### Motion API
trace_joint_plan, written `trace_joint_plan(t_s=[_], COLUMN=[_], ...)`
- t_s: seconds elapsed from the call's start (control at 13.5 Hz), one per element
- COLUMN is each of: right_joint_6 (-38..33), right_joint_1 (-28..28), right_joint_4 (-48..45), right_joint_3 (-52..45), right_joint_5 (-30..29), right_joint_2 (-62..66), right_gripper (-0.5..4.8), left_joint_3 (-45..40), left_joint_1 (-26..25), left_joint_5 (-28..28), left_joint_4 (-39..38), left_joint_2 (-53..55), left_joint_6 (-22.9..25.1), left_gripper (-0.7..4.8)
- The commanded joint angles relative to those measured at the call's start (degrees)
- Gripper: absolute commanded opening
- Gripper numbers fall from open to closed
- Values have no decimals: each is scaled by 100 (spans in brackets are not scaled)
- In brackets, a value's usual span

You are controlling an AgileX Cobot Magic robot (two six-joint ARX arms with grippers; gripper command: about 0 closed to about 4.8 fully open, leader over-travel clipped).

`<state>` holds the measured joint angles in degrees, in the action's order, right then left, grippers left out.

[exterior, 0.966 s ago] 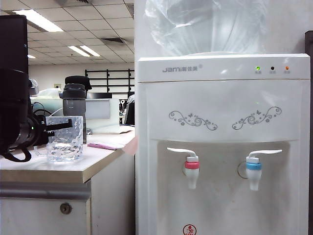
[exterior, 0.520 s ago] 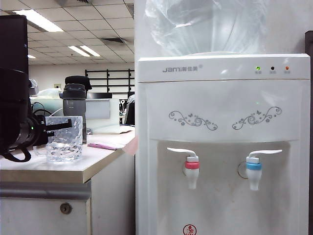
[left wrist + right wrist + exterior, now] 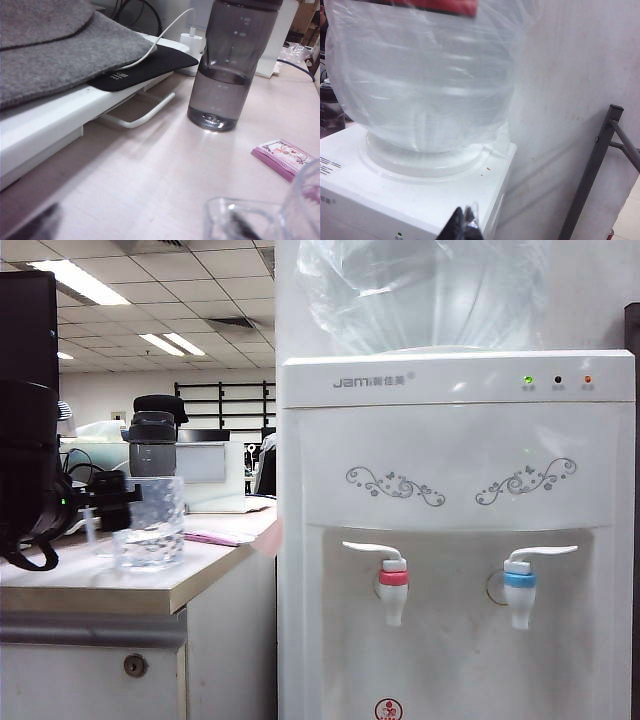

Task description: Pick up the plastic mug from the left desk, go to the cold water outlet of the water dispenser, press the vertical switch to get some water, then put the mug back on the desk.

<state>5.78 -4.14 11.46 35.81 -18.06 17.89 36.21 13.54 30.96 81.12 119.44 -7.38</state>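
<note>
- Left gripper (image 3: 105, 502), mid-left of the exterior view, stands spread beside the clear faceted plastic mug (image 3: 150, 525) on the beige table (image 3: 200, 575), gripping nothing: it should back away level so the mug stays upright.
- Right gripper (image 3: 465, 225) sits above the white water dispenser (image 3: 455, 530); I cannot tell its opening.

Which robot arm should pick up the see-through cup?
Probably the left. Its left gripper is beside the plastic mug on the left desk, jaws apparently open. The right gripper is high up by the water dispenser bottle.

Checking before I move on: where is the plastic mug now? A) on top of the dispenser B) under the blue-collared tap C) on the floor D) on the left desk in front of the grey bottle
D: the plastic mug stands on the left desk, in front of the grey bottle, far from the cold water outlet.
</note>
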Motion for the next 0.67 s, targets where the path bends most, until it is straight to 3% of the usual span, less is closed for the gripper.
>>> trace_joint_plan(t_s=[0.07,0.67], right_joint_6=[-20,-20], right_joint_1=[-2,-2], right_joint_4=[-92,-92], right_joint_3=[24,24], right_joint_5=[-7,-7], right_joint_2=[0,0], right_gripper=[0,-1], left_joint_3=[4,-960], left_joint_1=[11,225], left_joint_5=[55,83], left_joint_4=[192,201], left_joint_2=[-46,-916], left_joint_6=[160,136], left_gripper=[439,420])
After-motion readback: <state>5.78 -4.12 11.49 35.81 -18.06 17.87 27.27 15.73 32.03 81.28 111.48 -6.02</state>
